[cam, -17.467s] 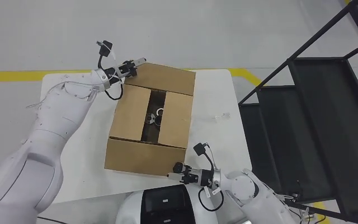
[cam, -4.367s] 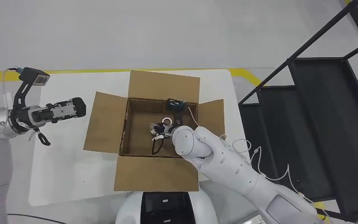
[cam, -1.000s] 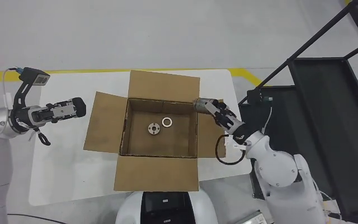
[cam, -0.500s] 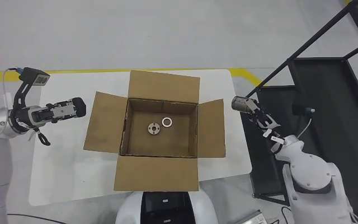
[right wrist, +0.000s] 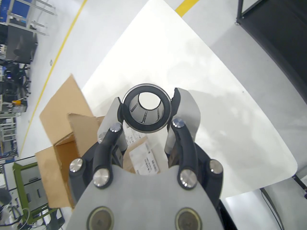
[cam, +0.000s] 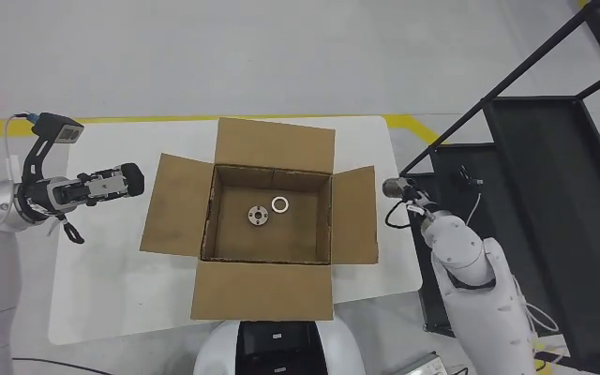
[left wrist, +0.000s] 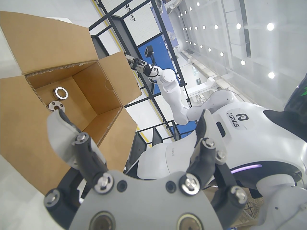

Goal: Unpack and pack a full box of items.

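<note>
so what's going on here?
The robot is working on an open cardboard box on the table. The right gripper is shut on a metal sleeve and holds it above the table, just past the box's right flap. Two parts lie on the box floor, a flat ring and a small flanged disc. The left gripper is open and empty, off to the left of the box.

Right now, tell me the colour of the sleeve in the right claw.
Sleeve: silvery metal inside, black rim; right wrist view shows it best.
</note>
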You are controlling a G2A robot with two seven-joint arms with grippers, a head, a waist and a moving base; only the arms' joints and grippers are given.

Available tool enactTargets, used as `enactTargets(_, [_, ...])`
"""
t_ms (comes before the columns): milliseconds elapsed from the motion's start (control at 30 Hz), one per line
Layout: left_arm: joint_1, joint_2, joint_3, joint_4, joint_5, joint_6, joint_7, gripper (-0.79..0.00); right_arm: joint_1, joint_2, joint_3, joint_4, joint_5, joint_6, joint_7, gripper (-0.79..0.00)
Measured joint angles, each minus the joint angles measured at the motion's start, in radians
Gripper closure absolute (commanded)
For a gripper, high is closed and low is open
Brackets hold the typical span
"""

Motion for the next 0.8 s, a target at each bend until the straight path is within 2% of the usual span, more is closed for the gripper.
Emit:
enactTargets(100, [0.000,0.000,0.000,0.000,0.000,0.000,0.000,-0.785,0.034,0.000,-0.053,0.070,-0.086,0.074,-0.001,0.000])
enactTargets(267, [0.000,0.000,0.000,0.000,0.000,0.000,0.000,-0.785,0.068,-0.004,-0.105,0.146,-0.134,0.137,-0.002,0.000])
enactTargets(600, [0.000,0.000,0.000,0.000,0.000,0.000,0.000,-0.785,0.124,-0.010,-0.187,0.266,-0.228,0.210,0.010,0.000])
enactTargets(800, [0.000,0.000,0.000,0.000,0.000,0.000,0.000,-0.785,0.161,-0.017,-0.216,0.319,-0.226,0.211,0.011,0.000])
